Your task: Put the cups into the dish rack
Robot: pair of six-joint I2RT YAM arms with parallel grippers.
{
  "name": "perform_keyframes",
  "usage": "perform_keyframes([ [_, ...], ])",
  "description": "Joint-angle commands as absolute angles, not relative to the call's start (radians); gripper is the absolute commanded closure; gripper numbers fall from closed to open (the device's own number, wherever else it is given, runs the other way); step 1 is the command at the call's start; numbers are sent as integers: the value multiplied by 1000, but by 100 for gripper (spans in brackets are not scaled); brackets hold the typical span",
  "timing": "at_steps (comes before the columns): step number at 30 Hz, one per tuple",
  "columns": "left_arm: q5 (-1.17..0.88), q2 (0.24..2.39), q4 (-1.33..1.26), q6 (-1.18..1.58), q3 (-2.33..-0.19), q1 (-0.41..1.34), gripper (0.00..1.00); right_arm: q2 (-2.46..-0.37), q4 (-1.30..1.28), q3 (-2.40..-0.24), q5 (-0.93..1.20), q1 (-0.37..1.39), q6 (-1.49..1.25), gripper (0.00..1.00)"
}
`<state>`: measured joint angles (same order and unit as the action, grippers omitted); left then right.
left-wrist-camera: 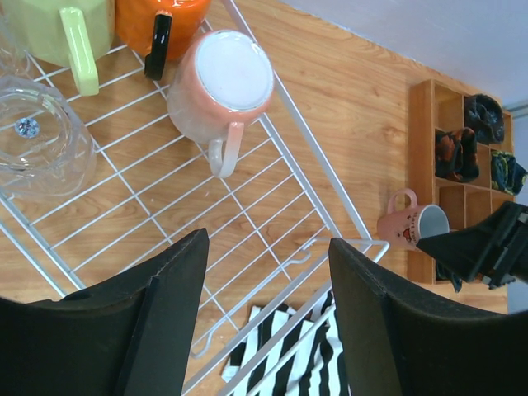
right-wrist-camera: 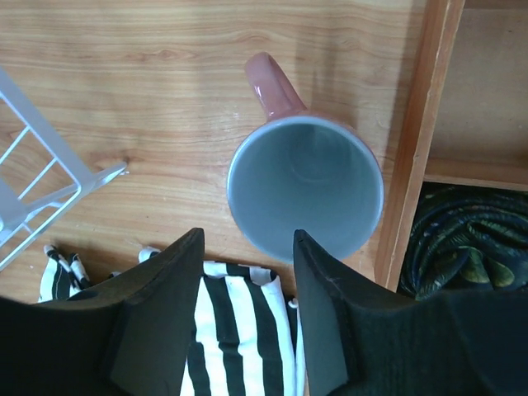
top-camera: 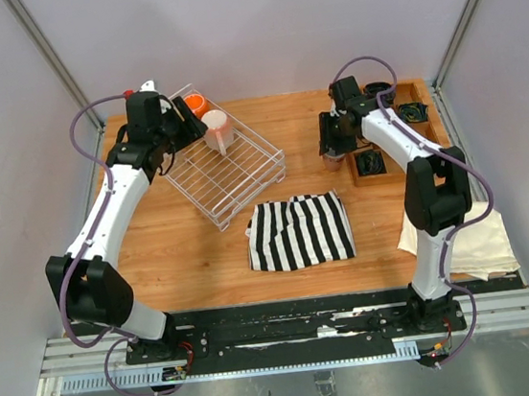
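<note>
One wooden table (top-camera: 154,240) carries everything. Large white wire dish rack (top-camera: 253,182) sits far left, black-and-white striped cloth (top-camera: 300,232) near centre, wooden compartment tray (left-wrist-camera: 422,165) far right. Inside the rack we see a pale pink mug (left-wrist-camera: 223,82) upside down, orange mug (left-wrist-camera: 153,21), yellow-green mug (left-wrist-camera: 58,25) and clear glass tumbler (left-wrist-camera: 41,136). Smaller dusty-pink mug (right-wrist-camera: 305,186) stands upright on the table, just beside the tray. Left gripper (left-wrist-camera: 268,247) hovers over the rack, jaws apart, empty. Right gripper (right-wrist-camera: 247,239) has jaws partly apart, straddling the dusty-pink mug's near rim; we cannot tell if they touch.
</note>
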<state>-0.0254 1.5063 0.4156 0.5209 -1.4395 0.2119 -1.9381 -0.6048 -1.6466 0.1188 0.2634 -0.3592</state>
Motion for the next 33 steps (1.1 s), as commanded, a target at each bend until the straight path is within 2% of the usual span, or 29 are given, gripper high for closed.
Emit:
perform_keyframes([
  [1, -56, 1482, 418, 529, -1432, 213, 35, -1976, -630, -1701, 107, 278, -348, 54],
  [9, -110, 1470, 420, 538, -1447, 213, 35, -2052, -641, -1718, 78, 280, -337, 74],
  [15, -255, 1477, 377, 548, -1425, 212, 35, -2027, -647, -1689, 62, 280, -331, 99],
  [22, -579, 1468, 136, 717, -1295, 213, 27, -1817, -667, -1628, 149, 248, -350, 99],
  [27, -676, 1456, -97, 891, -1165, 212, 25, -1674, -639, -1633, 326, 205, -437, 99],
  [30, -704, 1463, -197, 949, -1121, 219, 24, -1598, -547, -1610, 439, 188, -544, 99],
  [33, -718, 1466, -317, 1001, -1076, 225, 22, -1536, -344, -1530, 577, 175, -714, 99],
])
